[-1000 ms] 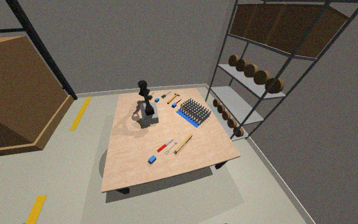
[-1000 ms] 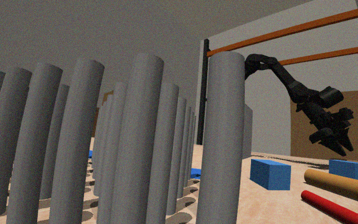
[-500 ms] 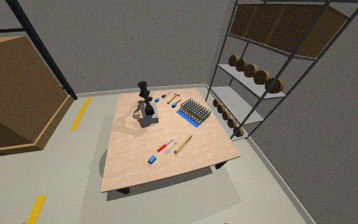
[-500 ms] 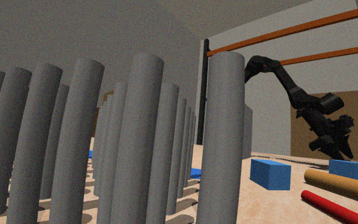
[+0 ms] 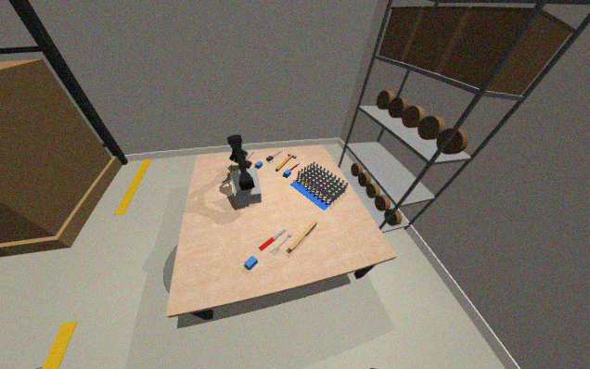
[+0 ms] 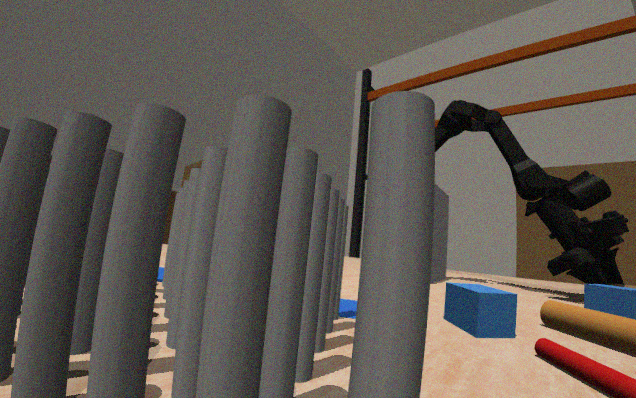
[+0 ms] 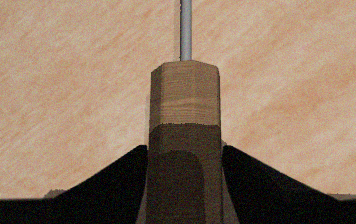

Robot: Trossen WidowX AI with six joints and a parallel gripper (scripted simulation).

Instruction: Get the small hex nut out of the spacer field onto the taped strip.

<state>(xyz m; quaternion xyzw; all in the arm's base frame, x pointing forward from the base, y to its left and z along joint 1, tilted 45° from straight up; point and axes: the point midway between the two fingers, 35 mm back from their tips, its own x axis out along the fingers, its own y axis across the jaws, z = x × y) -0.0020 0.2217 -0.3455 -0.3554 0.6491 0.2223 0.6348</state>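
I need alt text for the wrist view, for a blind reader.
The pincer closes around a tool's wooden handle, its dark fingers on either side. A thin grey metal rod runs from the handle over the pale wooden table.
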